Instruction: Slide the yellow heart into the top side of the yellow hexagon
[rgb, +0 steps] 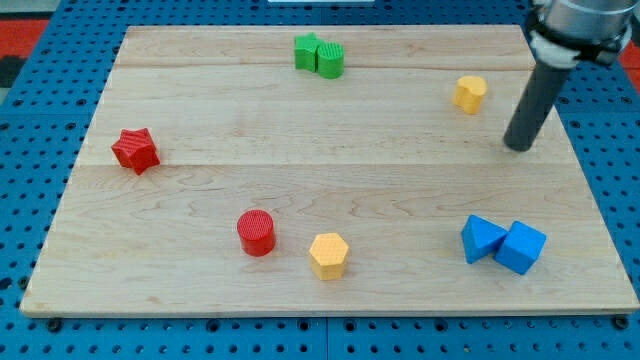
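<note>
The yellow heart (469, 93) lies near the view's top right of the wooden board. The yellow hexagon (328, 255) lies near the view's bottom, a little right of centre. My tip (518, 148) is on the board to the right of and slightly below the yellow heart, apart from it, and far up and to the right of the hexagon.
A red cylinder (256, 232) stands just left of the hexagon. A red star (135, 150) lies at the left. Two green blocks (319, 55) touch at the top centre. Two blue blocks (503, 243) touch at the bottom right. The wooden board (200, 100) rests on a blue pegboard.
</note>
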